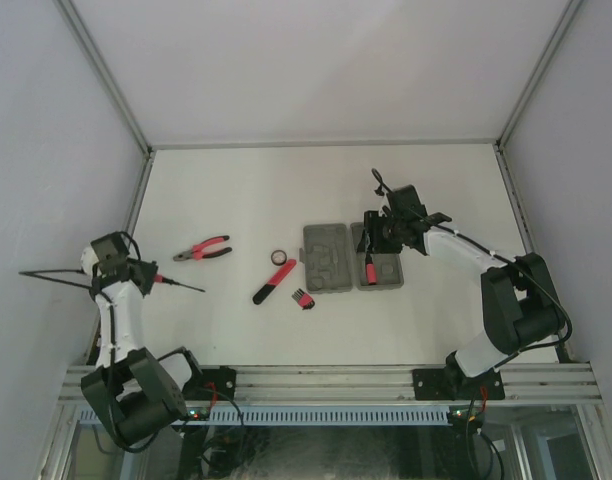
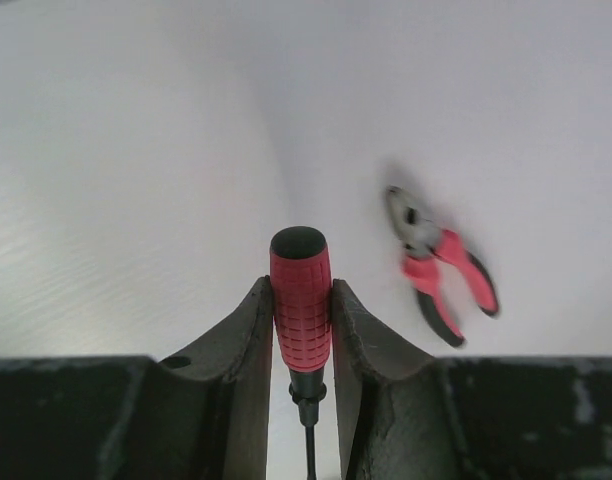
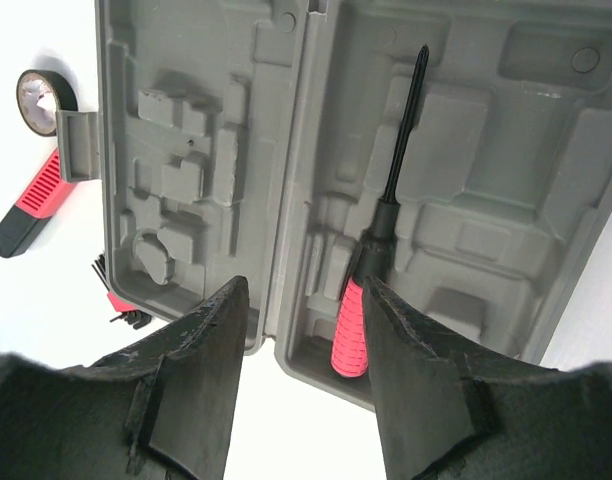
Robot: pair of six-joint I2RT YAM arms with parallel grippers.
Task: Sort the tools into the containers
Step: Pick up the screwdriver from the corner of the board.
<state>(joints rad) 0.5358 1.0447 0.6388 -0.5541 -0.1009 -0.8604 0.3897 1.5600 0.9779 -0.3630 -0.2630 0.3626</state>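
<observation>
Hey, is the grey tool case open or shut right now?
Open. Both halves of the case lie flat, recesses facing up, a screwdriver in one.

Left arm [image 1: 116,310], right arm [image 1: 476,352]: white links, black joints and bases, black cables; fingers [image 3: 186,380] dark, scuffed.

Six tools [image 1: 171,283] [image 1: 204,249] [image 1: 280,257] [image 1: 274,282] [image 1: 303,296] [image 1: 370,268], one case [image 1: 326,258]

We see bright, even light on the white table [image 1: 236,190]. Shadows are soft and faint. From the left wrist the pliers [image 2: 426,265] look blurry. From the right wrist the case [image 3: 506,180] looks sharp.
</observation>
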